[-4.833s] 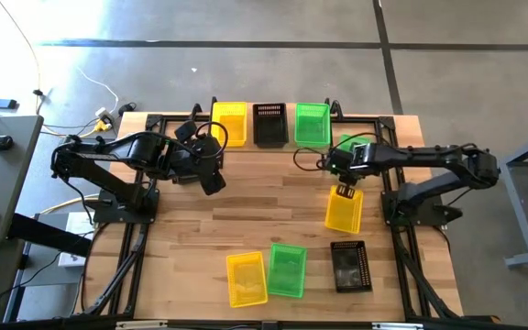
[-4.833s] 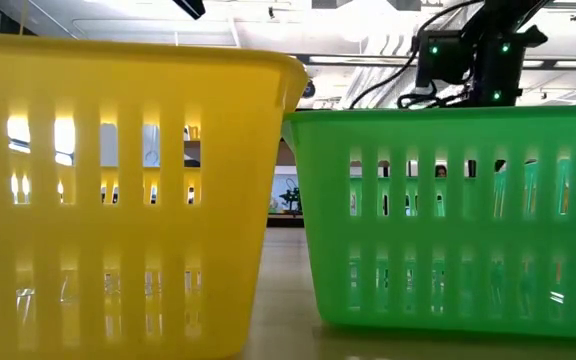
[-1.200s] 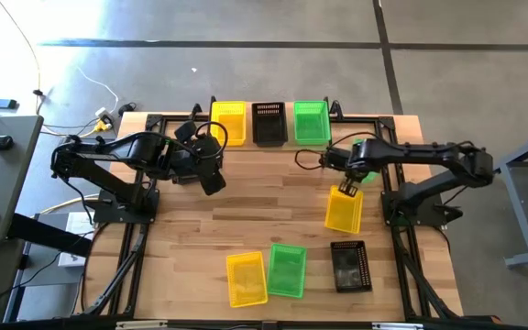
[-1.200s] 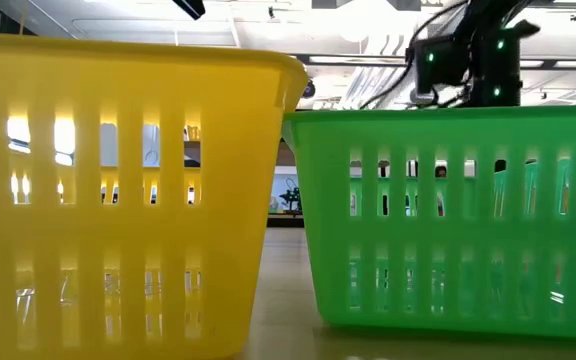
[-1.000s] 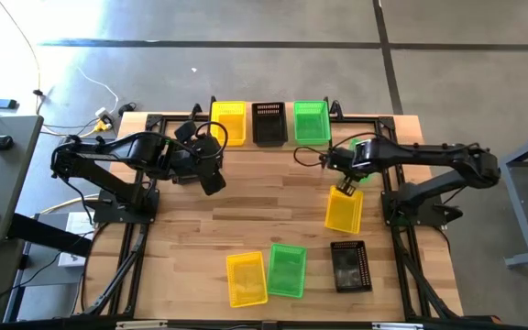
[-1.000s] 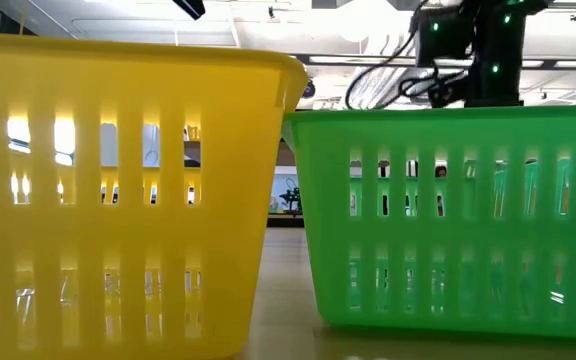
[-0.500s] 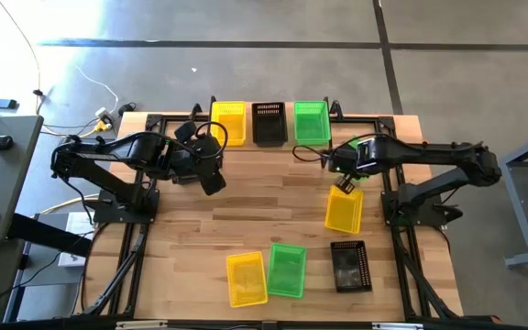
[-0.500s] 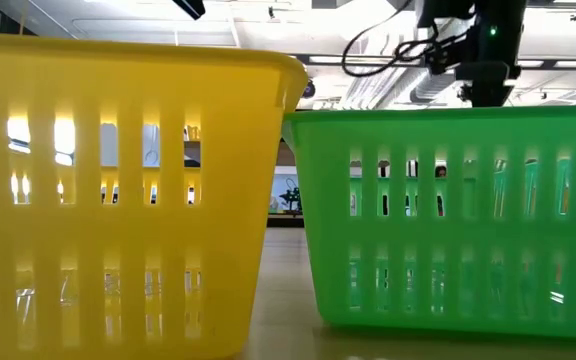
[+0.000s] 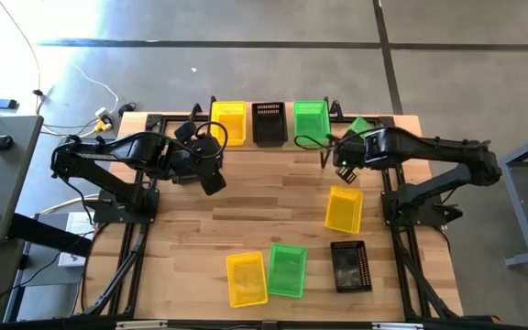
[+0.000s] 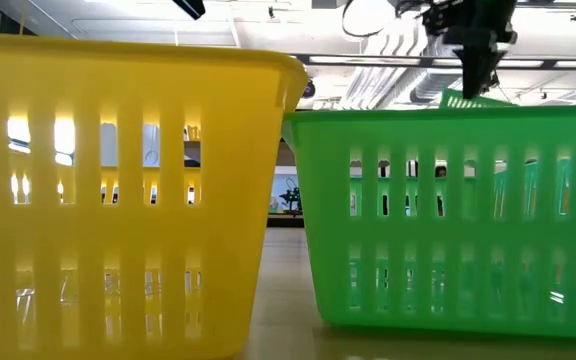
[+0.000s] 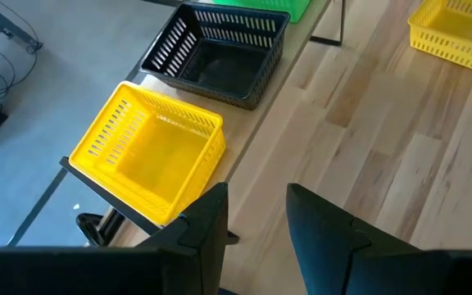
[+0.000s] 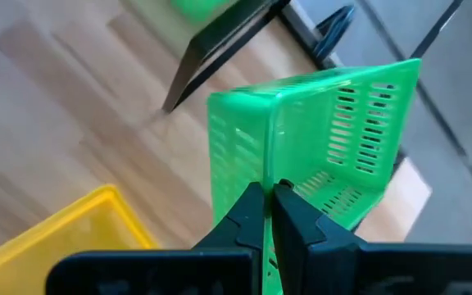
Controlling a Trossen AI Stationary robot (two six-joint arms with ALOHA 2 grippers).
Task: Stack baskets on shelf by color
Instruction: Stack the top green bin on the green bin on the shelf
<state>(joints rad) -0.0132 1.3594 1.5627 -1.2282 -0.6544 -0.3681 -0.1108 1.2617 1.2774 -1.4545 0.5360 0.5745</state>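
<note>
One green basket [image 12: 318, 139] pinched at rim by right hand [image 12: 270, 201], tilted.

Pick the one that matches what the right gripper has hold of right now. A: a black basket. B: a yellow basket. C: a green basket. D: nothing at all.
C: in the right wrist view the right gripper is shut on the rim of a tilted green basket, which shows lifted off the table beside the shelf in the high view.
</note>
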